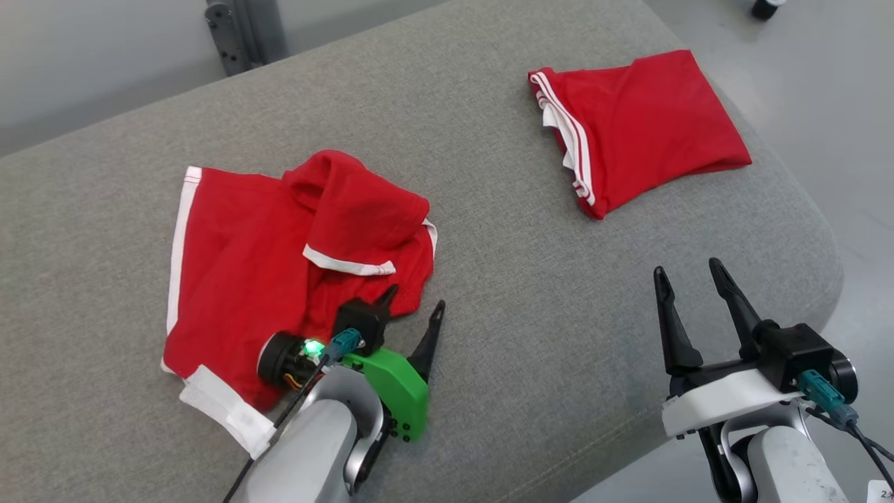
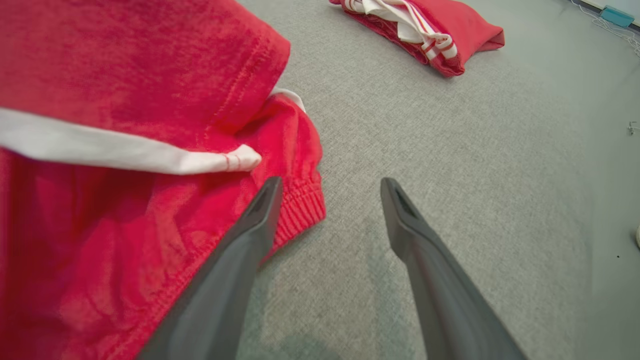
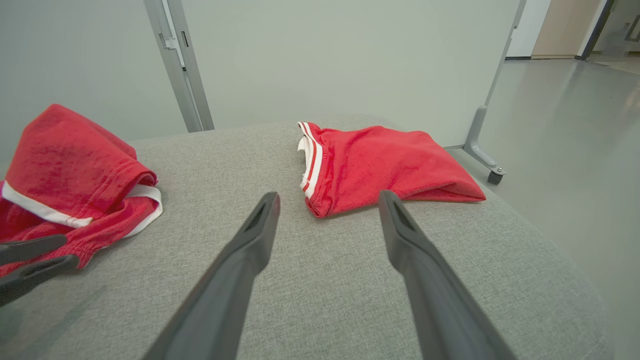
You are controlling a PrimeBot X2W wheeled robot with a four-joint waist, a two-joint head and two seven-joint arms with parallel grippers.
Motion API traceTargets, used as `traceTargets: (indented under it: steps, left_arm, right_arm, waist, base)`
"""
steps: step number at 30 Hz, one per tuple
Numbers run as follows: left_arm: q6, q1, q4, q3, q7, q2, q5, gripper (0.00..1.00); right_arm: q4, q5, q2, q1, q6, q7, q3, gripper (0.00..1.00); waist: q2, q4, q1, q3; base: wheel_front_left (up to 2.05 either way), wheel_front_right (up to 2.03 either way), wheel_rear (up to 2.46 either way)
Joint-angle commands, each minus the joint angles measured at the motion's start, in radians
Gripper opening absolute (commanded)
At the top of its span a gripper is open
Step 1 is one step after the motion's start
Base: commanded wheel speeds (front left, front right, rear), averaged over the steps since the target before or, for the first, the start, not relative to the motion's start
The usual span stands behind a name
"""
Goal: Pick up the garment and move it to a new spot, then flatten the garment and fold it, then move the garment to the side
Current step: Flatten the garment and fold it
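Item 1, left gripper (image 1: 415,300): I read it as open, jaws spread wide and nothing between them. It sits low at the near right corner of the crumpled red garment (image 1: 279,258). In the left wrist view, one finger (image 2: 250,235) lies over the garment's ribbed hem and the other is over bare fabric of the grey cushioned surface (image 1: 524,293). I cannot tell whether the first finger touches the cloth.

Item 2, right gripper (image 1: 687,269): also open and holding nothing. It is near the front right edge of the surface, fingers pointing towards the far side, well apart from both garments.

Item 3, crumpled red garment: it lies on the left half of the surface, bunched, with white trim along its left edge and one white-edged fold turned over on top. A white band shows at its near corner beside my left forearm.

Item 4, folded red garment (image 1: 642,133): it lies flat at the far right of the surface, near the rounded edge, with white stripes at its left end. It is well apart from the crumpled one.

Item 5, grey metal post (image 3: 175,60): it stands behind the surface against a pale wall. A second post with a wheeled foot (image 3: 482,155) stands to the right on the floor.
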Motion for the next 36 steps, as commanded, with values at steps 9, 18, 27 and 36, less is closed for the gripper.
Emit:
traceTargets:
  steps: [9, 18, 27, 36]
  left_arm:
    - [0.042, -0.049, 0.093, -0.003, -0.007, 0.018, 0.025, 0.89]
    - [0.019, -0.078, 0.135, -0.022, 0.000, 0.021, 0.012, 0.00]
    - [-0.074, 0.052, -0.193, -0.031, 0.163, 0.078, -0.192, 0.00]
    - [0.033, 0.309, -0.725, 0.143, 0.401, 0.394, -0.380, 0.00]
  right_arm:
    - [-0.001, 0.003, 0.004, -0.026, 0.000, 0.000, 0.006, 1.00]
    - [-0.007, 0.012, 0.003, -0.021, 0.000, 0.000, 0.000, 1.00]
    - [0.006, -0.020, 0.001, 0.046, 0.000, 0.000, -0.034, 1.00]
    - [0.015, -0.022, -0.006, 0.074, 0.000, 0.000, -0.018, 1.00]
  waist:
    - [0.0000, -0.021, -0.0001, 0.036]
    - [0.0000, -0.011, -0.0001, 0.038]
    - [0.0000, 0.110, -0.0001, -0.041]
    - [0.0000, 0.259, -0.0001, -0.115]
  base:
    - [0.00, 0.00, 0.00]
    - [0.00, 0.00, 0.00]
    - [0.00, 0.00, 0.00]
    - [0.00, 0.00, 0.00]
